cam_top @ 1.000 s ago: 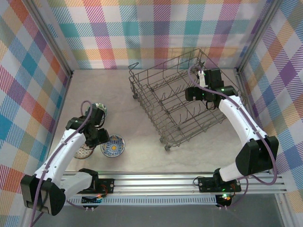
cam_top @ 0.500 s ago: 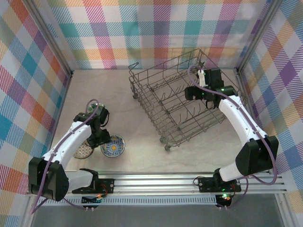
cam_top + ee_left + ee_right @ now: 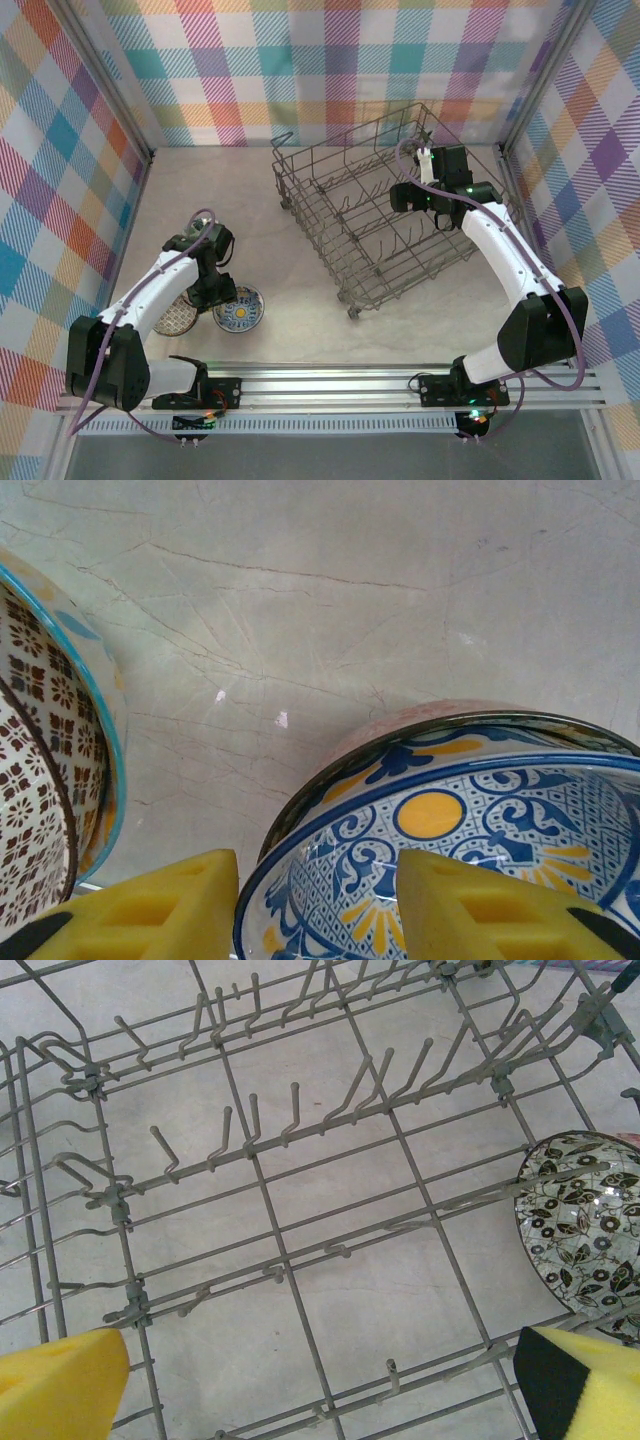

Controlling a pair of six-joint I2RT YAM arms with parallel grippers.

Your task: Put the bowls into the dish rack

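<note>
Slippage is the main risk: the left end effector (image 3: 320,885) has its yellow pads (image 3: 150,905) partly spread astride the near rim of the blue-and-yellow bowl (image 3: 450,820), one outside the wall and one inside, and not yet pinching it. A thin bite on glazed, curved ceramic could let the bowl tilt or drop once it is lifted. The brown-patterned bowl (image 3: 40,780) sits just beside it on the table (image 3: 350,630), so a sideways swing could knock it. In the overhead view the left arm bends out from its base, with the wrist aimed steeply down at the bowl. The right arm reaches up the right side, and its end effector (image 3: 325,1375) is spread wide above the dish rack (image 3: 260,1175). A grey leaf-patterned bowl (image 3: 585,1225) shows at the rack's right edge.
</note>
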